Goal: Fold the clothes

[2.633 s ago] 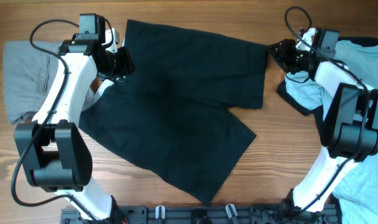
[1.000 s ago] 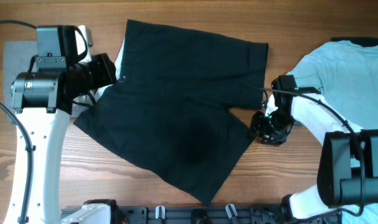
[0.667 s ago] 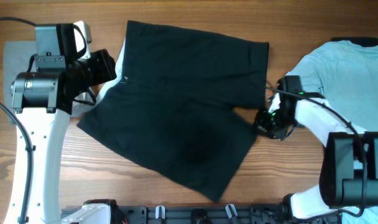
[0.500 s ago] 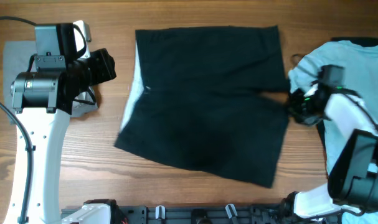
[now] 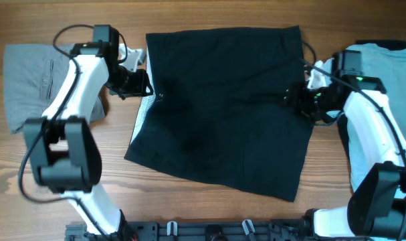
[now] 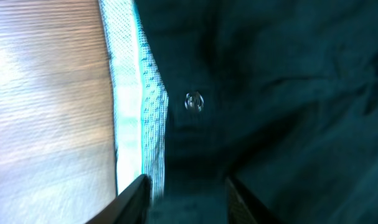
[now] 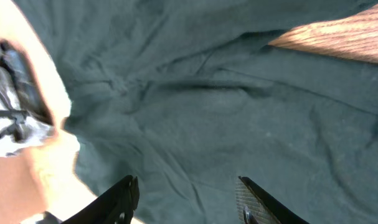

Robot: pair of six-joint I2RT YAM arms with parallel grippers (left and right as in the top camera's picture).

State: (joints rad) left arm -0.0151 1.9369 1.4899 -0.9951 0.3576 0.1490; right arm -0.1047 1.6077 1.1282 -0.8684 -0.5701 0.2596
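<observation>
**Mia:** Where are the black shorts [image 5: 223,107]?

**Ben:** They lie flat in the middle of the counter [image 5: 189,217]. The waistband is by the left arm. No fold is made yet.

**Mia:** And the tools?

**Ben:** The left tool [image 5: 139,84] is at the waistband edge, fingers apart. The right tool [image 5: 293,100] is over the leg end, fingers apart too.

**Mia:** What comes next?

**Ben:** I think each must pinch its edge, then lift one half over the other.

**Mia:** What changed?

**Ben:** A moment ago the left tool was off to the side. The shorts stay put.

White left arm [image 5: 79,73] angled inward, black left gripper [image 5: 138,83] jaws parted; white right arm [image 5: 366,115], black right gripper [image 5: 293,100] likewise.
</observation>
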